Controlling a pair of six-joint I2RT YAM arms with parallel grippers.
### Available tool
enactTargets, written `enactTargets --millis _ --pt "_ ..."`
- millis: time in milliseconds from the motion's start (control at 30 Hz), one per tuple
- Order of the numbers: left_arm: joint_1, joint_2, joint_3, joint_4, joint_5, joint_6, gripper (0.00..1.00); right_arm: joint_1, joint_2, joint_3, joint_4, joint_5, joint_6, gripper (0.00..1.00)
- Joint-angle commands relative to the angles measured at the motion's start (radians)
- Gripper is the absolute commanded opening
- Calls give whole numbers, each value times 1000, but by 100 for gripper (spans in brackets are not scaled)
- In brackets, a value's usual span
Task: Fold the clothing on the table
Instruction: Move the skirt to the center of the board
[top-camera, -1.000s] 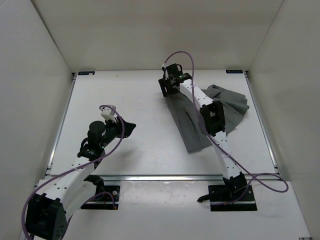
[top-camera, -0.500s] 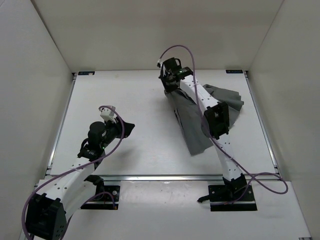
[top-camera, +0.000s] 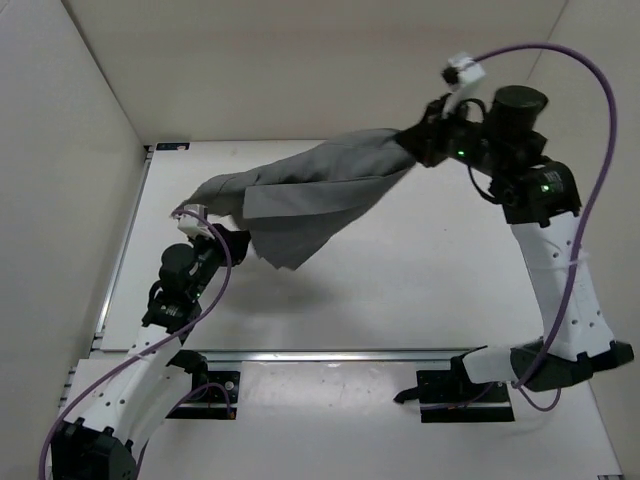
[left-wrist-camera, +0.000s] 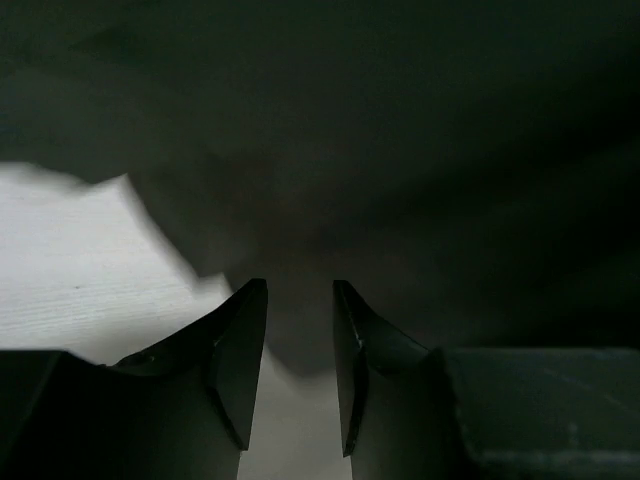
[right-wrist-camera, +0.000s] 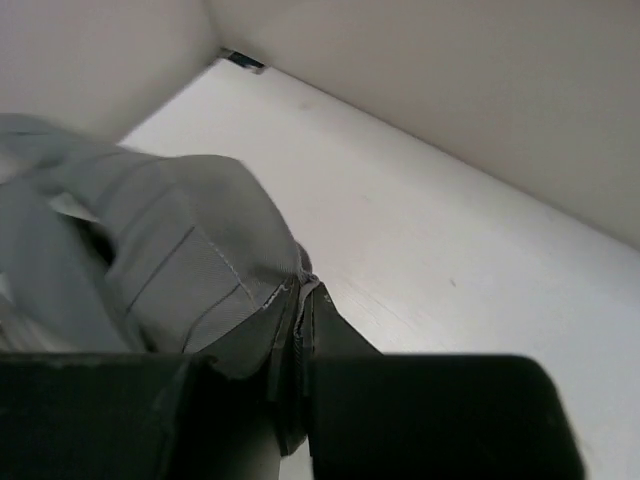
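The clothing (top-camera: 310, 185), a mid-grey pleated skirt, hangs in the air above the table (top-camera: 420, 270), stretched from the upper right down to the left. My right gripper (top-camera: 415, 145) is raised high and shut on one end of it; in the right wrist view the fabric (right-wrist-camera: 170, 250) is pinched between the fingertips of the right gripper (right-wrist-camera: 303, 285). My left gripper (top-camera: 228, 243) sits low at the left, in front of the drooping far end. In the left wrist view the left gripper (left-wrist-camera: 300, 285) is open, with the dark fabric (left-wrist-camera: 400, 150) just beyond its tips and nothing between them.
White walls enclose the table on three sides. A metal rail (top-camera: 330, 353) runs along the near edge, ahead of both arm bases. The right arm's purple cable (top-camera: 590, 150) loops high on the right. A black bracket (top-camera: 172, 147) marks the back left corner.
The right gripper shut on the clothing at the back of the table, then rose up and to the right, pulling it off the surface. The fabric now hangs just beyond the left gripper.
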Motion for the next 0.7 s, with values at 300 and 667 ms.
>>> enactTargets --millis 300,667 --pt "17 -102 74 -74 -32 -5 44 -189 103 -496 10 -5 1 0" --pt "-38 213 174 42 143 -15 49 -180 278 -550 -68 239 2 0"
